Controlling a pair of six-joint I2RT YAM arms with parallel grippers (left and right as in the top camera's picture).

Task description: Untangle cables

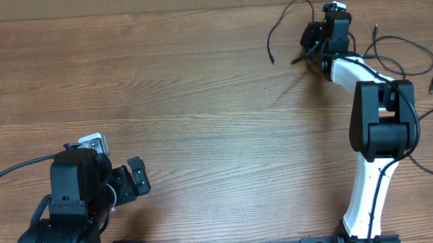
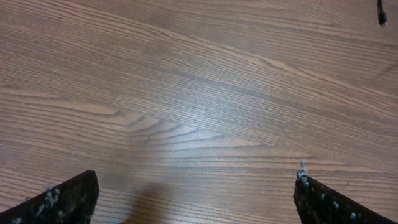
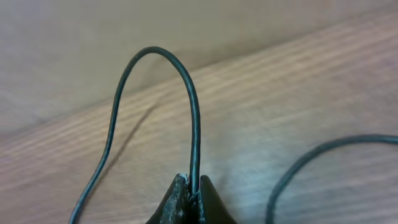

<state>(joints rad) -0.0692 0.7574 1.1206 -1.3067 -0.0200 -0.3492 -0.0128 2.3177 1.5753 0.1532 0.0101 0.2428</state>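
Thin black cables lie at the table's far right. My right gripper (image 1: 311, 42) (image 3: 193, 182) is shut on one cable (image 1: 280, 20) (image 3: 155, 53). This cable rises out of the jaws, arches over and falls away to the left, ending in a plug tip (image 1: 272, 60). A second cable (image 3: 305, 163) curves on the wood just right of the jaws. More loose strands (image 1: 409, 57) curl behind the right arm. My left gripper (image 1: 134, 183) (image 2: 196, 199) stands open at the near left over bare wood, far from the cables. In the left wrist view a cable tip (image 2: 381, 14) shows at the top right edge.
The wooden table (image 1: 201, 100) stretches between the two arms. The right arm's white and black body (image 1: 376, 130) stands along the right side. A thick black arm wire (image 1: 16, 172) runs off the left edge beside the left arm's base.
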